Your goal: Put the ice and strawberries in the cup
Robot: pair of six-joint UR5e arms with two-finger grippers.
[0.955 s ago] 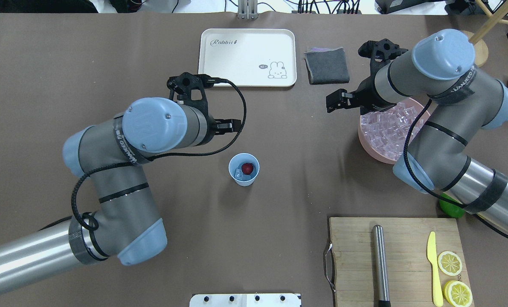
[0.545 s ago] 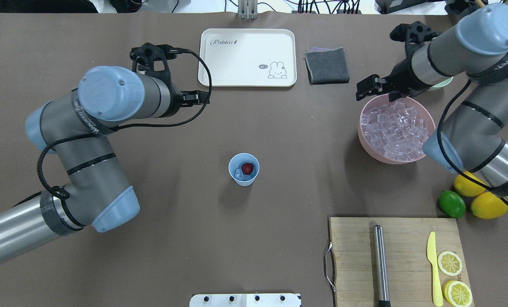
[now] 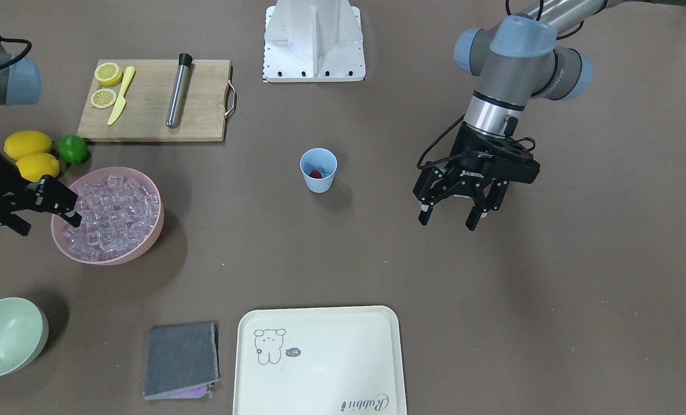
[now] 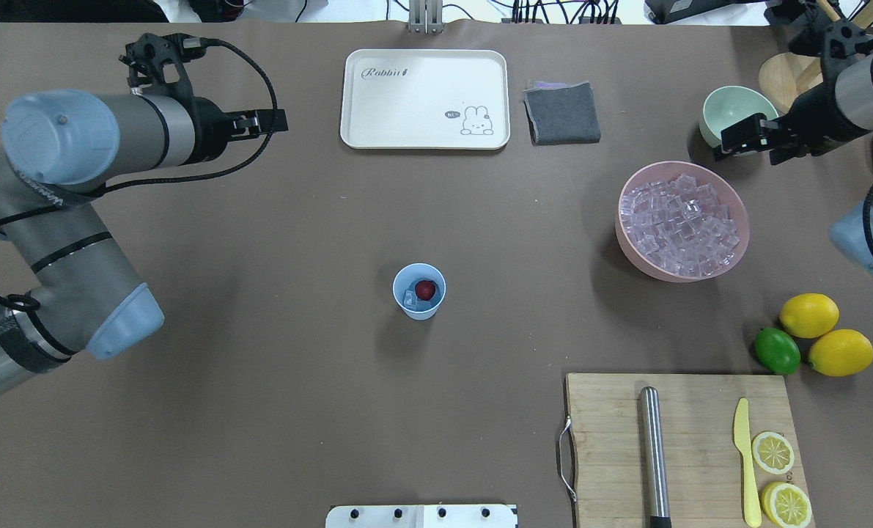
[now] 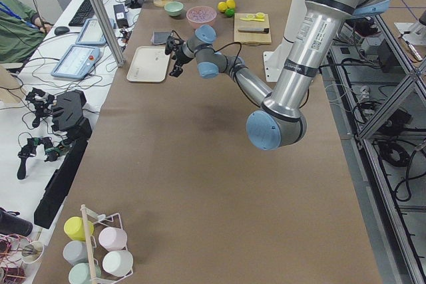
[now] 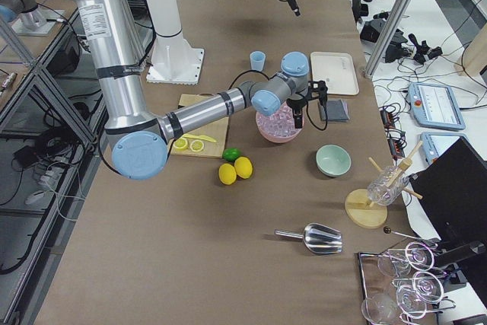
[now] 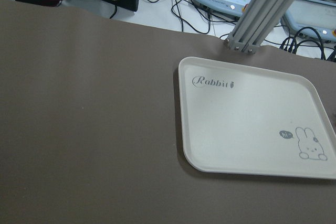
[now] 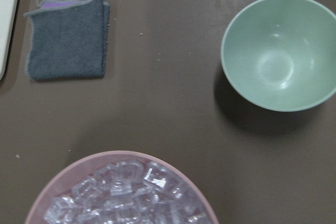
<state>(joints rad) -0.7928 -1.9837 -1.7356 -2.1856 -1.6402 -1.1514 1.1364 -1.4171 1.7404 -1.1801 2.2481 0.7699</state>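
Cutting board (image 4: pixel 693 440): one, nearest the robot on its right, carrying one metal rod (image 4: pixel 654 455), one yellow knife (image 4: pixel 745 455) and two lemon halves (image 4: pixel 772 452).
Whole citrus: two lemons (image 4: pixel 808 314) and one lime (image 4: pixel 777 350), touching in a cluster just beyond the board.
Cup (image 4: pixel 418 314): one, upright at mid-table, well apart from both arms.
Cup contents: one strawberry (image 4: pixel 426 289) and at least one ice cube (image 4: pixel 410 298) lay inside, side by side.
Pink bowl (image 4: pixel 635 257): one, heaped with ice (image 4: pixel 682 224); the cubes were too many to count.
Right gripper (image 3: pixel 49 225): fingers spread and empty, above the bowl's far rim.
Left gripper (image 3: pixel 447 222): fingers spread and empty, above bare table.
Farthest row: one tray (image 4: pixel 425 99), one folded grey cloth (image 4: pixel 561 112), one green bowl (image 4: pixel 729 110).
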